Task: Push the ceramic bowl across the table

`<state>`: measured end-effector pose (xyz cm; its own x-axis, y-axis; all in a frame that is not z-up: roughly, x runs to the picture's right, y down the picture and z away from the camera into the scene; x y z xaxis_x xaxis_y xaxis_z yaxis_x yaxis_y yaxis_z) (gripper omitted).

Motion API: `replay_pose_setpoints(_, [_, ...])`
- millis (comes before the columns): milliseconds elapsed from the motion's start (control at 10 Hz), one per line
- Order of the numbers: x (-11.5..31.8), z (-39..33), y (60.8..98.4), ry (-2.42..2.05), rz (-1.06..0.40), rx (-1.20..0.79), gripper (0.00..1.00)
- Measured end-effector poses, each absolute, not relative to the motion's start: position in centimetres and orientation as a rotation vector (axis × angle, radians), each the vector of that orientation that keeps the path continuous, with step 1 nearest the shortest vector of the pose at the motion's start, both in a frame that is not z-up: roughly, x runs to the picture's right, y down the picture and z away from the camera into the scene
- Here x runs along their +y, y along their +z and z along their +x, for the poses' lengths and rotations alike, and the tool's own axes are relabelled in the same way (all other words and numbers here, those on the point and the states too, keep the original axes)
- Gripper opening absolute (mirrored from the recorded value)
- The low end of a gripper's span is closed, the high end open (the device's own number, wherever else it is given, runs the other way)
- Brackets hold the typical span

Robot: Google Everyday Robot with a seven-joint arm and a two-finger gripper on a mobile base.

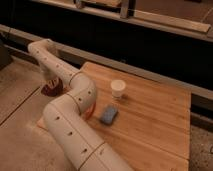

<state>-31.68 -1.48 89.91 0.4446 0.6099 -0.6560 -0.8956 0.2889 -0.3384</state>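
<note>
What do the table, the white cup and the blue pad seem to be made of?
Table: wood, matte planks with visible seams. White cup: probably paper, plain and dull. Blue pad: likely sponge, flat, no shine. The gripper hangs low beside the table's left edge.

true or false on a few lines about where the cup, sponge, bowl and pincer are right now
1. The white cup stands upright on the table. True.
2. The blue sponge lies inside the cup. False: it lies flat on the table, nearer the camera than the cup.
3. The ceramic bowl sits at the table's left edge, partly hidden by the arm. True.
4. The pincer hangs over the cup. False: it is down at the left edge, by the bowl.
</note>
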Motion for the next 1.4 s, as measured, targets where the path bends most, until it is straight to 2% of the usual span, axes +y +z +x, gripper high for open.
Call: replay_pose_setpoints(1400, [-1.59,-32.22,89.63,1.034,-0.743,0.438,0.0])
